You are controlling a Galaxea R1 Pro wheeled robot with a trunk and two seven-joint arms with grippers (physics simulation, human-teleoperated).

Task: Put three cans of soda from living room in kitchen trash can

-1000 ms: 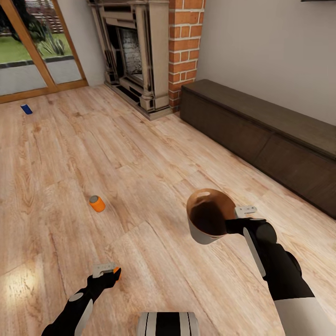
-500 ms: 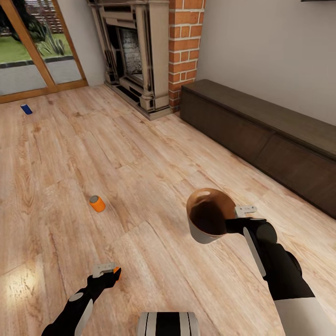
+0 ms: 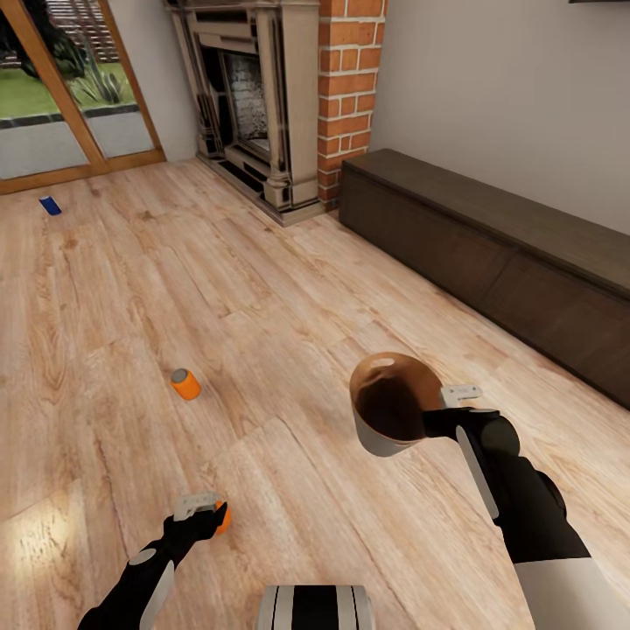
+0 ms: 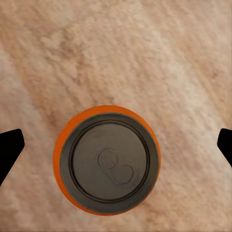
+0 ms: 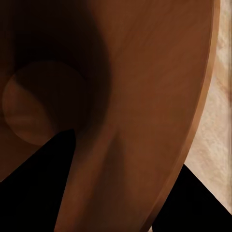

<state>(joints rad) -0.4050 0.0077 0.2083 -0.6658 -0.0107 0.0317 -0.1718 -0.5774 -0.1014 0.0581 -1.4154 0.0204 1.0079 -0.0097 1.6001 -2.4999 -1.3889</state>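
An orange can of soda (image 4: 106, 159) stands upright on the wood floor, seen from above with its grey top showing. My left gripper (image 4: 116, 147) hangs open over it, one fingertip on each side and well apart from it. In the head view that can (image 3: 225, 516) peeks out beside the left gripper (image 3: 206, 518). A second orange can (image 3: 185, 384) lies farther out on the floor. A blue can (image 3: 50, 205) lies near the glass doors. My right gripper (image 3: 432, 423) is shut on the rim of the trash can (image 3: 391, 407), held tilted above the floor, its brown inside (image 5: 121, 87) facing me.
This is the living room: a brick fireplace (image 3: 271, 96) stands at the back and wood-framed glass doors (image 3: 61, 87) at the back left. A long dark low cabinet (image 3: 490, 254) runs along the right wall. Open plank floor (image 3: 262, 289) lies between the cans.
The whole view has shifted very slightly. A little more of the orange can shows beside my left gripper. Both arms and the trash can hold their places.
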